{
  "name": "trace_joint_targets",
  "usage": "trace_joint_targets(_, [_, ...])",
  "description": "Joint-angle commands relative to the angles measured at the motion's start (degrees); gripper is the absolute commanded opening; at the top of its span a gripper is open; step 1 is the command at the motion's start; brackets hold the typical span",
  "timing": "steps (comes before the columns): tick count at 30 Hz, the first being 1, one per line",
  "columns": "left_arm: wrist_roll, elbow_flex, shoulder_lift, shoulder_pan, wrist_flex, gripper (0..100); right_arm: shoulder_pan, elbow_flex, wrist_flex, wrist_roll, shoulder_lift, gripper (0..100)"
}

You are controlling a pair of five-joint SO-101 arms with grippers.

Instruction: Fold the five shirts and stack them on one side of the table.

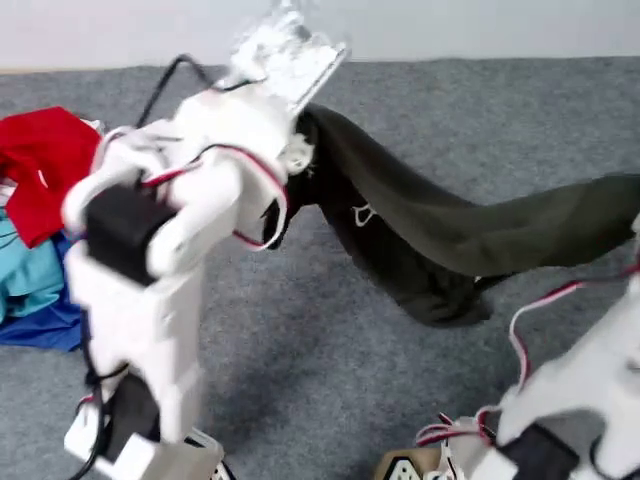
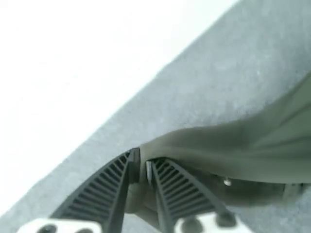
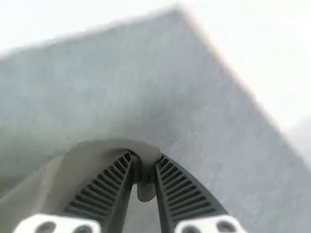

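While we hold the dark olive shirt (image 1: 470, 235) stretched between us, left hand (image 2: 140, 162) and right hand (image 3: 144, 162) each pinch an edge tightly; its middle sags to the grey surface (image 1: 330, 330), well apart from the piled red, teal and blue shirts (image 1: 40, 200).

I'm looking down on the table (image 1: 560, 100), which is wearing a grey, felt-like cover (image 1: 320, 380) that is running out to its far edge. Behind it a plain white wall (image 1: 100, 30) is rising, and a thin tan strip (image 1: 40, 70) is showing where the two meet. In the right wrist view I'm catching the table's far corner (image 3: 182, 12), with tan edging tracing one side against white. In the left wrist view the grey is meeting white along a straight line. Light is falling soft and even, leaving faint shadows on the cover.
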Motion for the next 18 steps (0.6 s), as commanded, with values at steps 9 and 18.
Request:
trace_joint_targets(9, [0.18,-2.42,-9.67,-9.58,0.79,0,1.1,-0.62,-10.15,0.09,-9.54,0.9])
trace_joint_targets(18, [-1.32,-1.01,-10.37,-9.76,0.88,0,5.49,-0.62,-17.27,-0.7,-9.63,0.9])
